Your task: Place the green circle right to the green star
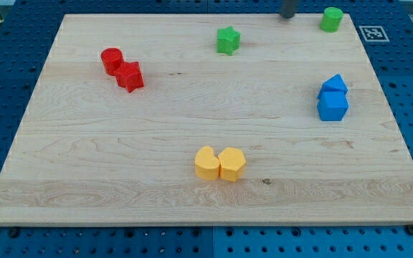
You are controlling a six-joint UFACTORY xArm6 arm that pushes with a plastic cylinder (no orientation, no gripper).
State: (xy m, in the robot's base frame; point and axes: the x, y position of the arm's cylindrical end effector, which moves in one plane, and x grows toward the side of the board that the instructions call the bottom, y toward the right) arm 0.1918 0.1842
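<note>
The green circle (331, 18) stands near the top right corner of the wooden board (120, 165). The green star (228, 40) lies to its left, near the top middle. My tip (288, 16) shows at the view's top edge, between the two green blocks. It is a short way left of the green circle and not touching it.
A red circle (111, 60) and a red star (130, 76) touch each other at the upper left. Two blue blocks (333, 98) sit together at the right. Two yellow blocks (219, 163) sit side by side at the lower middle.
</note>
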